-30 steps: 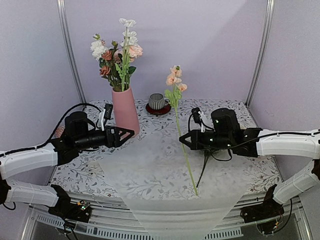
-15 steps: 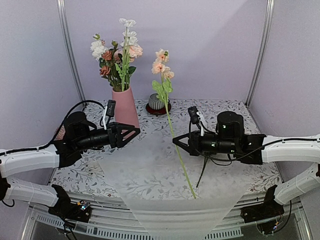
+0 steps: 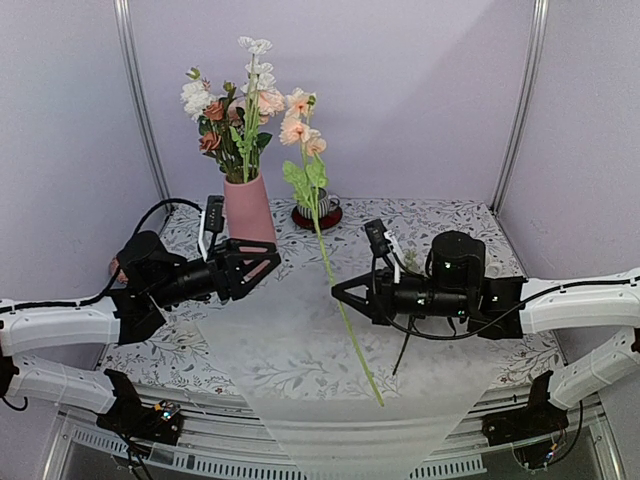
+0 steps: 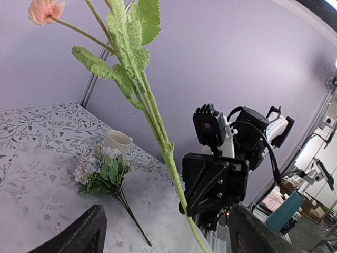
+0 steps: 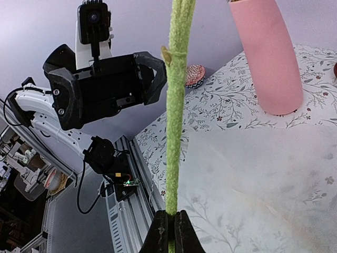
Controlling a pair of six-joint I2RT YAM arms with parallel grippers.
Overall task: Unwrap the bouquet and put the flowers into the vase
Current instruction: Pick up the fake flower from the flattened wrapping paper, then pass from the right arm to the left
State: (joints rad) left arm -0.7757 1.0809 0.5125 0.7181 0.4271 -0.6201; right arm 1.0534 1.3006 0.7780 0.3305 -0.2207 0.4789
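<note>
Top external view, one item in transit: right tool (image 3: 338, 291) clamped on the stem of a peach flower (image 3: 296, 128), carried leftward over the last second so its blooms now stand just beside the bunch (image 3: 232, 112) in the pink vase (image 3: 250, 215); insertion judged next. Left tool (image 3: 265, 265), jaws apart, empty, near the vase. Surface: floral-print counter (image 3: 470, 215) with wrapping paper (image 3: 300, 350) spread flat and a lavender flower (image 4: 100, 166) lying on it; lilac walls (image 3: 420, 90) behind.

This is a robotics lab test booth. Plain lavender wall panels (image 3: 420, 100) and silver metal corner poles (image 3: 140, 110) at 11 and 1 o'clock box in a table under a grey floral-print cloth (image 3: 460, 215). Two white-and-black jointed robot arms (image 3: 60, 325) are mounted by a ribbed aluminium rail (image 3: 230, 463) at 6 o'clock, beside bare circuit boards with green lights (image 3: 160, 412). The right wrist view shows cluttered equipment (image 5: 21, 163) outside the booth at 8 o'clock.
</note>
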